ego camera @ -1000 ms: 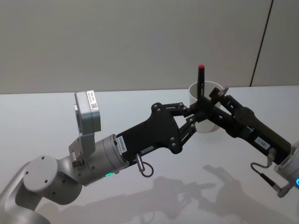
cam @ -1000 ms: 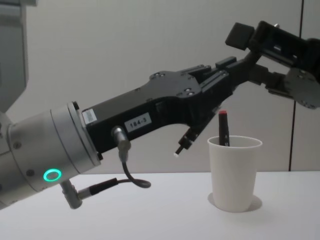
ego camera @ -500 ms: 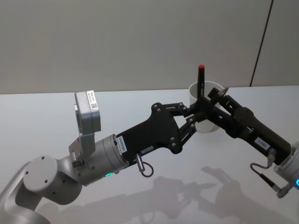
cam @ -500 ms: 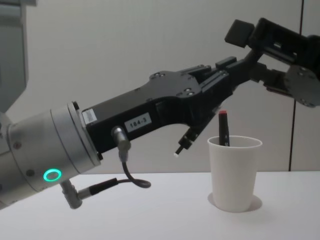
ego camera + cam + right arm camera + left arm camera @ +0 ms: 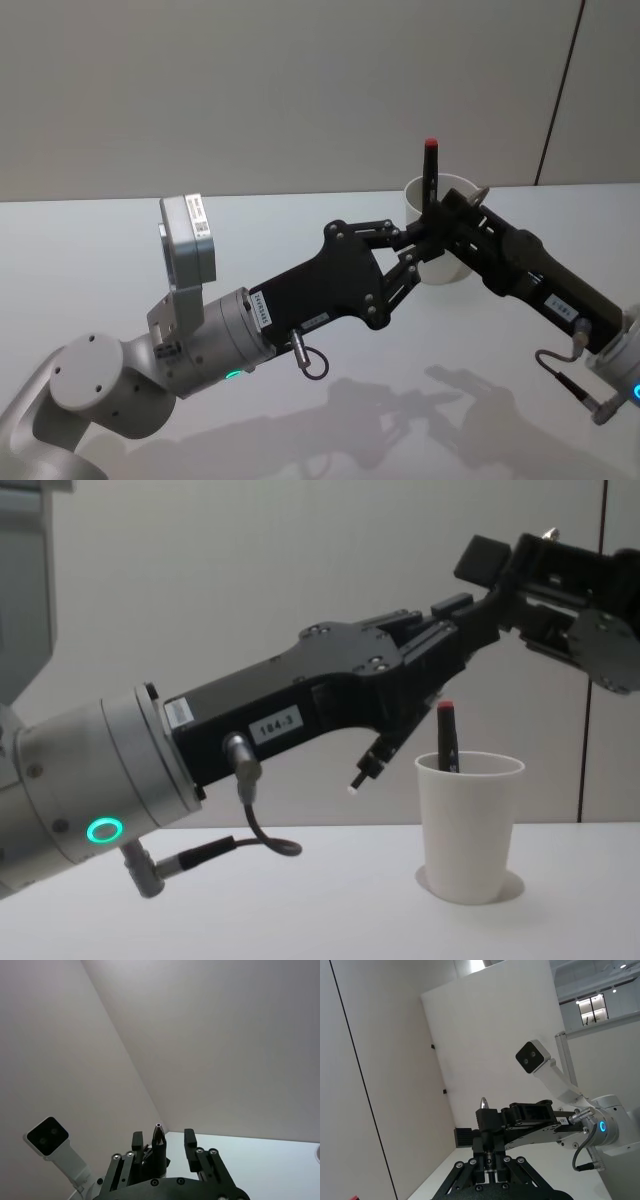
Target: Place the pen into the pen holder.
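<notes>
The pen, black with a red cap end up, is standing in the pen holder, a white paper cup sitting on the white table, with its upper part sticking up above the rim. The left gripper is hanging just beside and above the cup, its fingers nearly closed and gripping a small pen-like object. The right gripper is reaching in from the other side, close to the left gripper, well above the cup's rim, its fingers parted and holding nothing in the right wrist view.
</notes>
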`<state>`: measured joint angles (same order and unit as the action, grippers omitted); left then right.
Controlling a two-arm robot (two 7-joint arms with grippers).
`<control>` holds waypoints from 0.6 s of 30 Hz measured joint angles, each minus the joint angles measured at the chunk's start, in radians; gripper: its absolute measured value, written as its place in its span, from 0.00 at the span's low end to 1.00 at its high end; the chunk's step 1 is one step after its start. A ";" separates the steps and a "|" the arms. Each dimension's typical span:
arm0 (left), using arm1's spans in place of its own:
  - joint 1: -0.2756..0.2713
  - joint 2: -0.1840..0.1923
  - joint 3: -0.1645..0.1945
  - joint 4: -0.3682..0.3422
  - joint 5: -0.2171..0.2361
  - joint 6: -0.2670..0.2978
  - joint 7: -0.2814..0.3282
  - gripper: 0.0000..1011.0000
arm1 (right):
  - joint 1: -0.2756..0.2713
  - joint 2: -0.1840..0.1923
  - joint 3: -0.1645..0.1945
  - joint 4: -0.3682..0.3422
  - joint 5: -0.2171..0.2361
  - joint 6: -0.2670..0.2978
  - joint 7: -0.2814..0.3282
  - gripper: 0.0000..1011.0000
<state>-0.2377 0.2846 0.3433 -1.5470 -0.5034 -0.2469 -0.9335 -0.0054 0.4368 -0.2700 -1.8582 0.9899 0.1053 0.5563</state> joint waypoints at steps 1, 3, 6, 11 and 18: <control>0.000 0.000 0.000 0.000 0.000 0.000 0.000 0.12 | 0.000 0.000 0.000 0.000 0.000 0.000 0.000 0.54; 0.000 0.000 0.000 0.000 0.000 0.000 0.000 0.12 | 0.000 0.000 0.000 0.000 0.000 0.000 0.000 0.46; 0.000 0.000 0.000 0.000 0.000 0.000 0.000 0.12 | 0.000 0.000 0.000 0.000 0.001 -0.001 0.000 0.35; 0.000 0.000 0.000 0.000 0.000 0.000 0.000 0.12 | 0.000 0.001 -0.001 0.000 0.001 -0.001 0.003 0.20; 0.000 0.000 0.000 0.000 0.000 0.000 0.000 0.12 | 0.000 0.001 -0.001 0.000 0.002 -0.001 0.003 0.13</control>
<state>-0.2377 0.2846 0.3434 -1.5469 -0.5031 -0.2466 -0.9333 -0.0053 0.4374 -0.2707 -1.8585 0.9914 0.1040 0.5593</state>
